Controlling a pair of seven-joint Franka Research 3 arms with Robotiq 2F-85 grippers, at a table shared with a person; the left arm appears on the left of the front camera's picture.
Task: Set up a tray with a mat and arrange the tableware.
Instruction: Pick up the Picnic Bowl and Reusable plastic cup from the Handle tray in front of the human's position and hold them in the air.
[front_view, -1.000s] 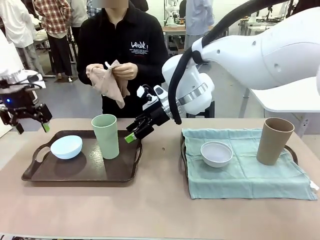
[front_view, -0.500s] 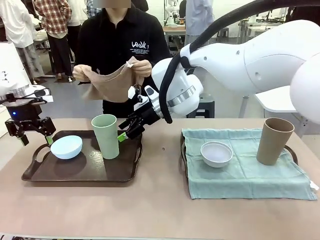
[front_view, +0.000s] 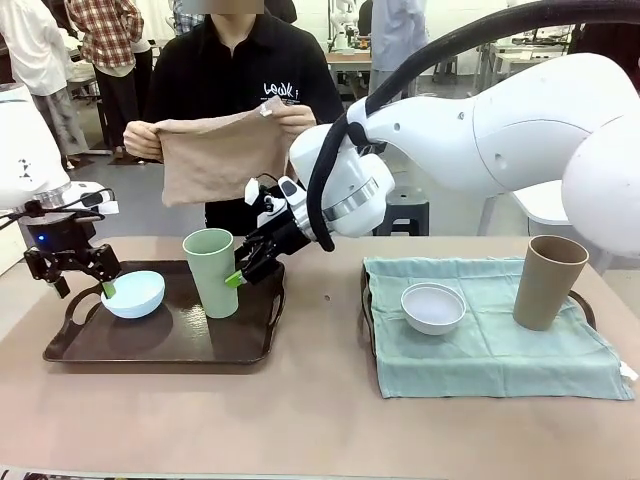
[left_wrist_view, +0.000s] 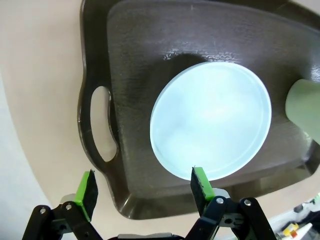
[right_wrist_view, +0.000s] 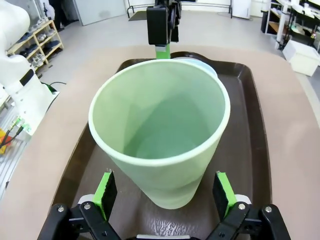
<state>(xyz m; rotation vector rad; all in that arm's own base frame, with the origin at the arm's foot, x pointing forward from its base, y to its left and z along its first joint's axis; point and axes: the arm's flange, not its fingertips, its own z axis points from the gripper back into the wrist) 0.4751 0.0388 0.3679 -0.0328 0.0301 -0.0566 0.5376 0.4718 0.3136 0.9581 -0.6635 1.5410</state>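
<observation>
Looking across the table, we see a dark tray at the left. On it stand a pale blue bowl and, at its 3 o'clock, a pale green cup.

Our left tool hangs at 9 o'clock of the bowl, with its fingers spread wide and nothing in them. In its own view one green pad is at the bowl's rim.

Our right tool is at 3 o'clock of the cup. It is spread wide too. In its own view the cup stands between the two fingers. We cannot tell if they touch it.

At the right, a green mat lies over a second tray. A white-grey bowl sits on the mat, with a tan cup at its 2 o'clock.

A person at 12 o'clock holds up a tan cloth in both hands. The black shirt has small white writing, too small for us to read.
</observation>
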